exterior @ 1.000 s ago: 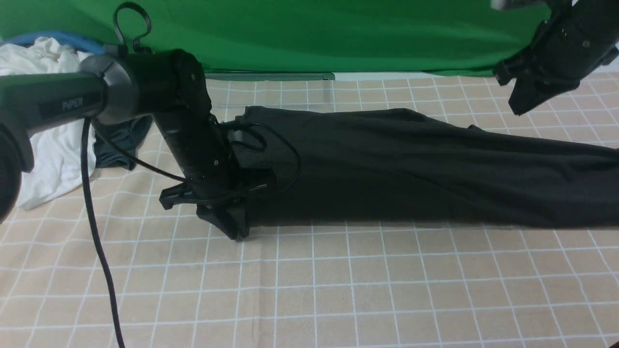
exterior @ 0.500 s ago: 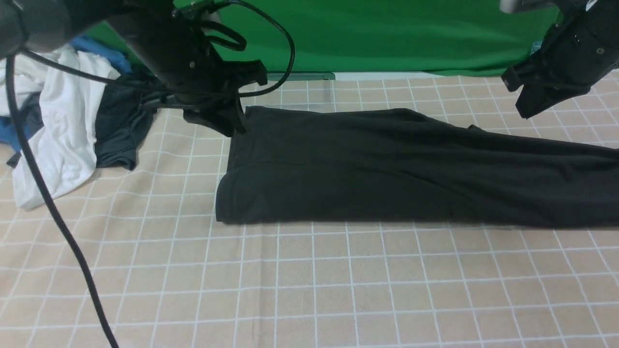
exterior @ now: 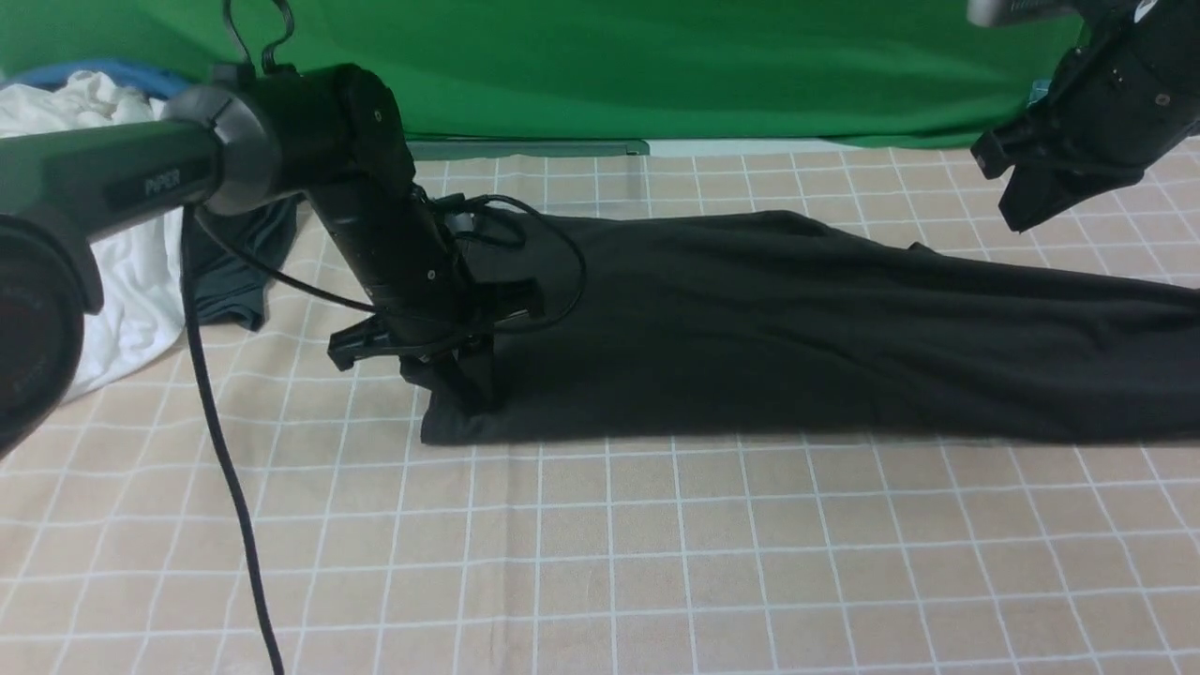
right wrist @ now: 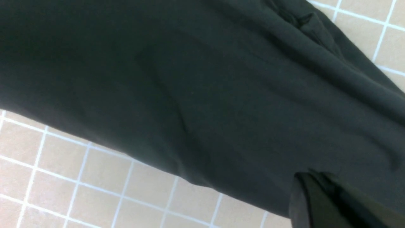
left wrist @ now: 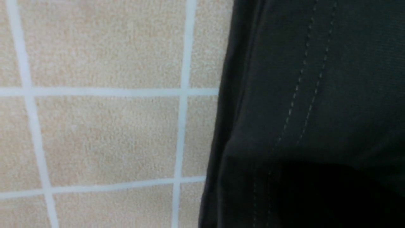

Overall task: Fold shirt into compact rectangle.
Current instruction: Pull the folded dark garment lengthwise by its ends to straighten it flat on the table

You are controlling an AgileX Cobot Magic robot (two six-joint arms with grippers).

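Your left gripper (exterior: 466, 394) stands at the near left corner of the shirt (exterior: 797, 328), a long band across the checked cloth (exterior: 600, 562); its grip cannot be told. Your right gripper (exterior: 1017, 217) hangs clenched, empty, above.

The left gripper (exterior: 466, 398) dropped back onto the shirt (exterior: 797, 328), near-left corner.

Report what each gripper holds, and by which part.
Right gripper: shut, raised clear of the shirt, holding nothing. Left gripper: down on the shirt's hemmed near-left corner; whether it pinches the fabric cannot be told.
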